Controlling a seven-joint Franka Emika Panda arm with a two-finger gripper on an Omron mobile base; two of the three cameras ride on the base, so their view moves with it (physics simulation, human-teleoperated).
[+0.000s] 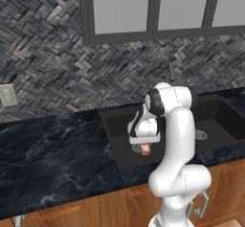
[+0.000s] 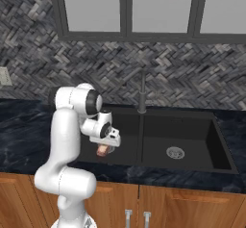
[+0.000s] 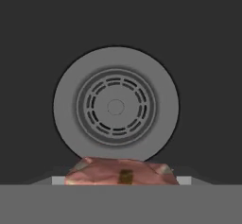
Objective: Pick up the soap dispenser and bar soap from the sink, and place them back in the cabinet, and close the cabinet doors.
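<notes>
Left base view: the white arm rises from five o'clock and bends over the sink (image 1: 225, 107), a matte black double basin set in the dark marbled counter (image 1: 52, 154). The gripper (image 1: 145, 148) hangs over the left basin, and the bar soap (image 1: 145, 149), a small reddish-brown block, sits directly under the hand, pinched between the jaws and clear of the basin floor as far as this angle shows. In the right basin a round silver drain (image 1: 201, 134) shows at three o'clock from the hand. The faucet (image 1: 171, 73) stands at twelve o'clock behind the arm, against the herringbone backsplash (image 1: 52, 53).

Right base view: the arm climbs from seven o'clock and reaches into the left basin of the sink (image 2: 218, 147). The gripper (image 2: 103, 150) points down with the bar soap (image 2: 102, 150) caught at its tips. The right basin holds nothing loose; its drain (image 2: 175, 152) lies at three o'clock from the soap. The slim dark faucet (image 2: 142, 93) rises at one o'clock from the hand, on the divider line between the basins.

Hand view: looking straight down at the left basin's drain (image 3: 116, 106), which lies centred on the black floor. At six o'clock the bar soap (image 3: 121, 172), pinkish with a paler mottled face, lies across the frame between the jaws, its top edge overlapping the drain's lower rim.
</notes>
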